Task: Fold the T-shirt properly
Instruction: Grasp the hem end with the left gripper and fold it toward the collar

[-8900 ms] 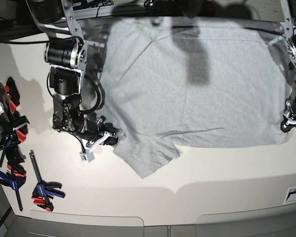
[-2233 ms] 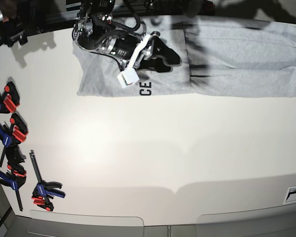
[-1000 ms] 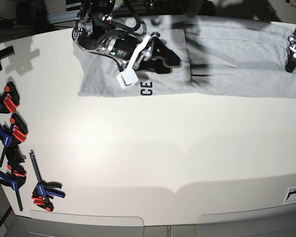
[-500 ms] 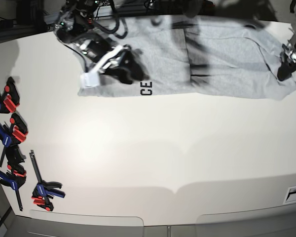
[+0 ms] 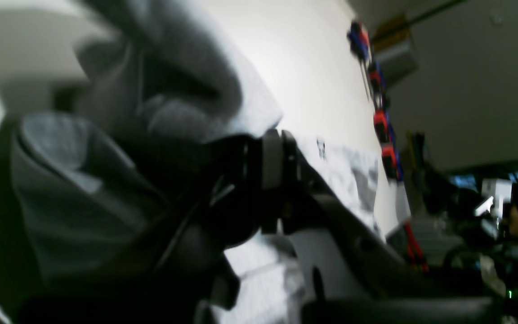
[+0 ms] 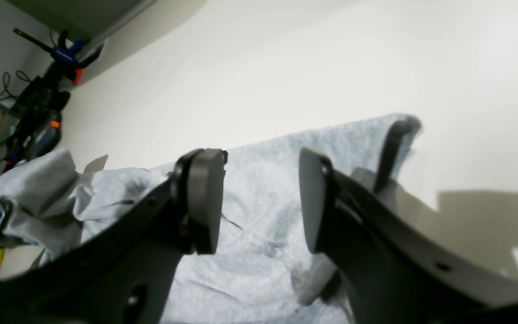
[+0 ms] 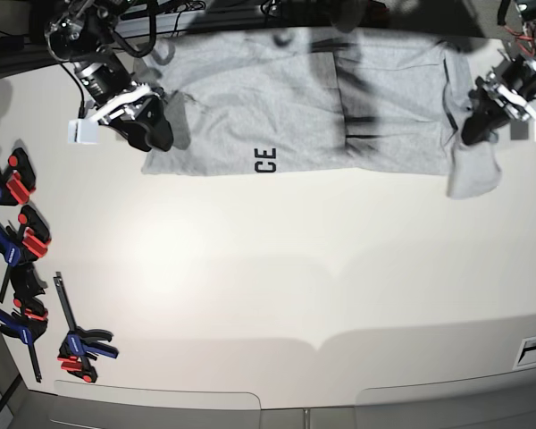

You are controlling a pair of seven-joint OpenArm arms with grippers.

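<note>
Starting at the near edge of the table [image 7: 277, 295], nothing of the task was down there, just bare top and a row of red and blue clamps [image 7: 18, 241] along the base view's left side. The T-shirt [image 7: 286, 116] sat well back, along the far edge, already folded into a long band with black "CE" lettering [image 7: 265, 161] showing at its near hem.

The left gripper [image 7: 479, 127] was at the end on that view's right, and its wrist view showed the jaws pinched on a bunched wad of grey cloth, so it looked closed on the shirt, with that end lifted and curled over and a flap hanging off. The right gripper [image 6: 259, 198] was at the other end, jaws spread apart with nothing between them, hovering well above the fabric.

Handling-wise it looked like light, floppy cotton: no stiffness at all, so it would sag, drag and wrinkle wherever it wasn't supported. A pinch right at an end corner, through all the layers, seemed the best bet, since grabbing one layer would probably peel the fold open.

Hard to make out: the left wrist view was dark and blurry, so how many layers were caught was anyone's guess. The shirt's far edge was in heavy shadow in the base view, and the neck trim couldn't be picked out.
</note>
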